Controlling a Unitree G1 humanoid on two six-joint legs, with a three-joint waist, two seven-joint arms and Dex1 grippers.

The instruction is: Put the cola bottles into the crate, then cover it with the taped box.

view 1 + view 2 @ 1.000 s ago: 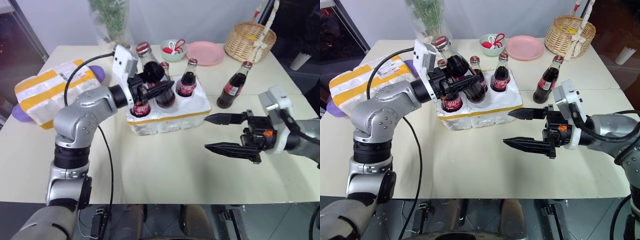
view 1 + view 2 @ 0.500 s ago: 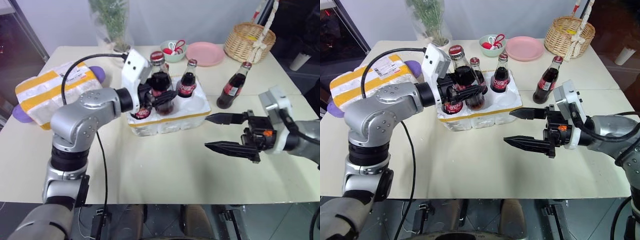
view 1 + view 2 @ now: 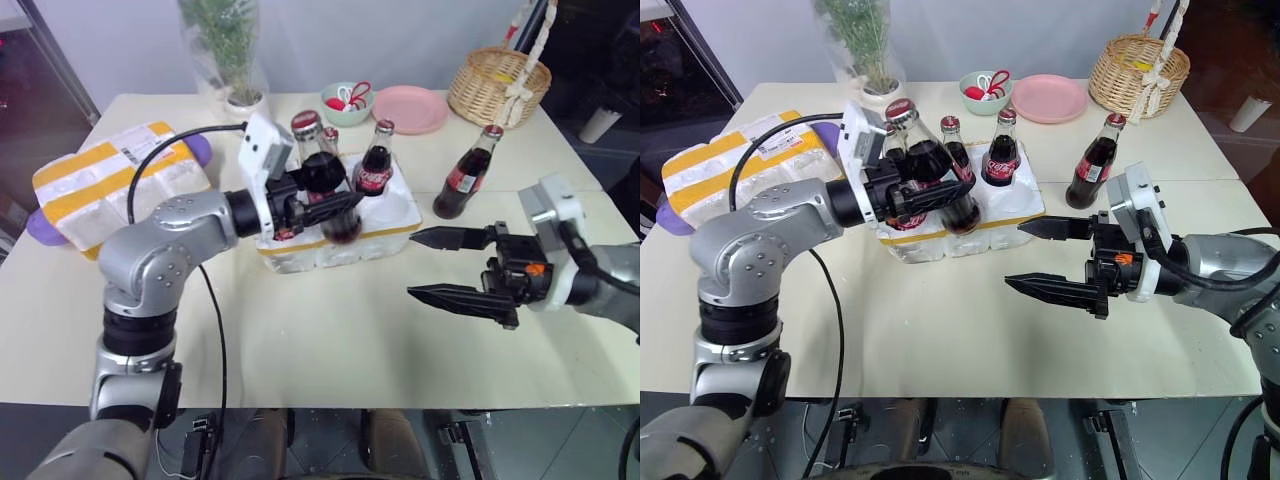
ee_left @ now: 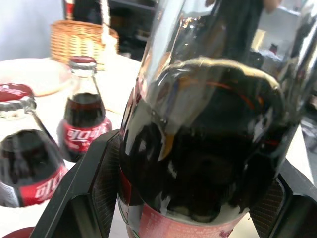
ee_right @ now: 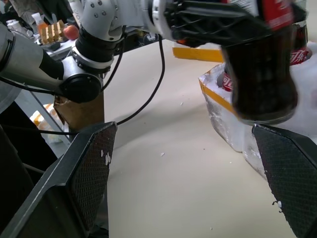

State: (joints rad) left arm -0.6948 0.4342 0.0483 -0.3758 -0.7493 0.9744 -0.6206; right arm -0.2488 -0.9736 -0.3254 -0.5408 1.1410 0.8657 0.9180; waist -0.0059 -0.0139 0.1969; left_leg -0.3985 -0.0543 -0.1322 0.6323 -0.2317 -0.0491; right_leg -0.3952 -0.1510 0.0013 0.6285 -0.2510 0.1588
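Bottles of dark cola with red caps and red labels stand in the white foam crate (image 3: 385, 215) near the middle of the table (image 3: 330, 340) — a yellow tape strip runs along the crate's near side. One bottle (image 3: 376, 158) stands upright in a far well, a second (image 3: 331, 137) shows its cap to the left of it, and a third (image 3: 283, 232) sits low in a well on the left, mostly hidden by the arm. A fourth bottle (image 3: 468, 173) stands on the table well to the right of the crate, apart from it.

Clamped around the body of a fifth bottle (image 3: 930, 170), the left gripper (image 3: 927, 192) holds it tilted, cap leaning away to the left, its base over the crate's near edge. In the left wrist view the black fingers (image 4: 81, 196) press against both sides of the glass.

Further right, the right gripper (image 3: 450, 265) hangs above the bare table with its two pointed fingers spread wide, aimed toward the crate — it holds nothing and touches nothing.

At the table's far left lies the taped box (image 3: 110, 180), white foam banded in wide yellow tape with a shipping label on top, well apart from the crate.
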